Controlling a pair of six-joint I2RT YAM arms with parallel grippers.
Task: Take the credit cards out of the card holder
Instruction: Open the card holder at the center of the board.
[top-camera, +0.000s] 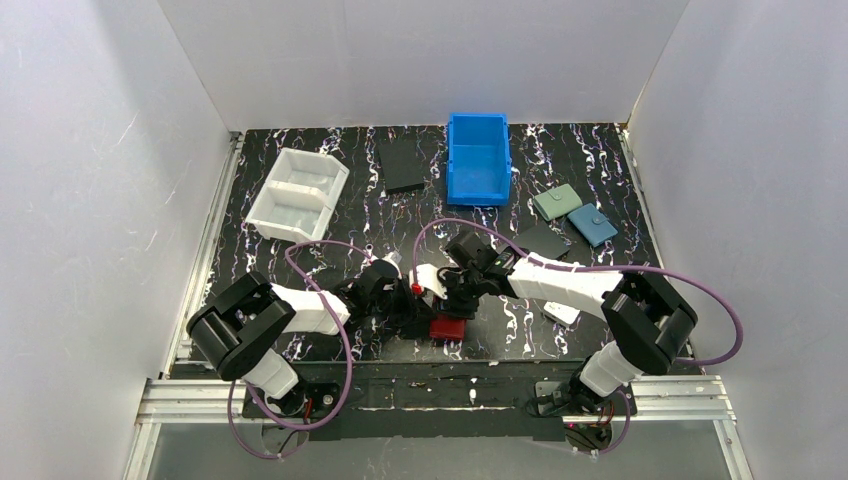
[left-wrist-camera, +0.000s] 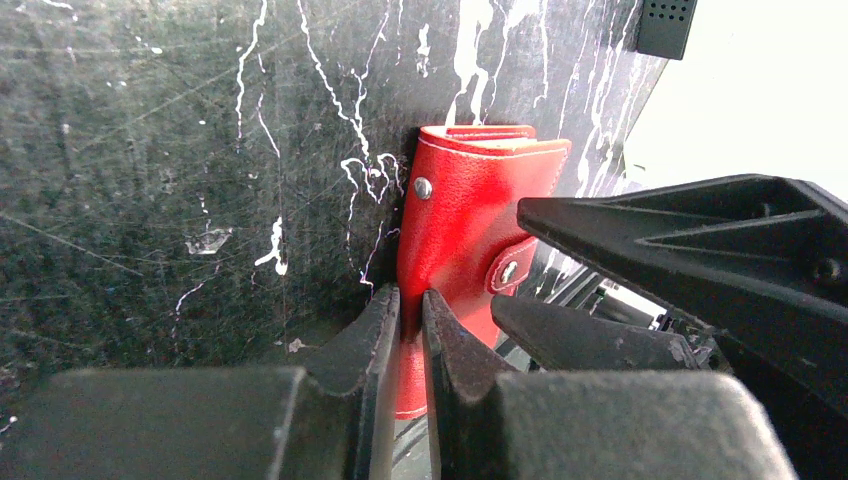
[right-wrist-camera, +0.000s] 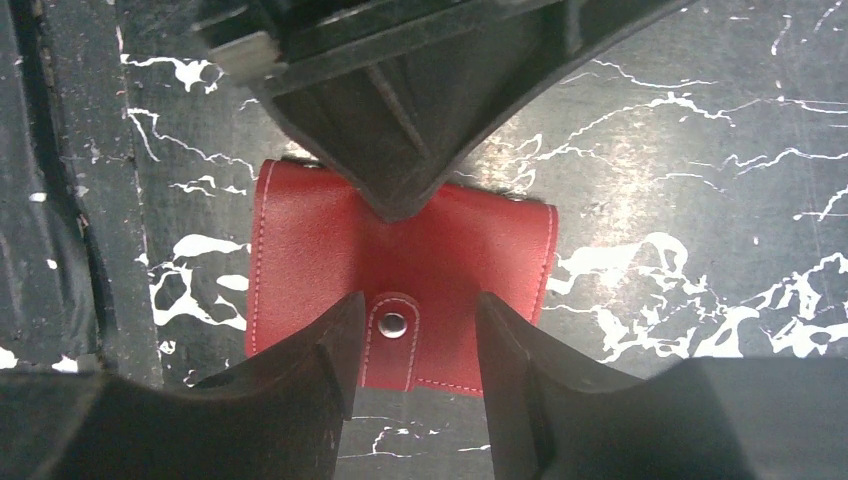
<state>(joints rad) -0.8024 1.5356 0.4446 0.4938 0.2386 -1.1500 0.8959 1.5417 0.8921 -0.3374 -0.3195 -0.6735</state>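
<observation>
Two tools, left tool (left-wrist-camera: 410, 330) clenched on card holder (left-wrist-camera: 465, 200) edge, right tool (right-wrist-camera: 418, 335) released astride snap tab (right-wrist-camera: 392, 345)

One red card holder (top-camera: 447, 327) is counted, lower centre. One blue bin (top-camera: 478, 158) and one white tray (top-camera: 297, 195) are logged up top. Two black flat cases (top-camera: 402, 163) are noted. Two wallets are counted at right: teal-green wallet (top-camera: 557, 203), blue wallet (top-camera: 593, 225). Two grippers are counted: left gripper (left-wrist-camera: 410, 300), right gripper (right-wrist-camera: 415, 310).
</observation>
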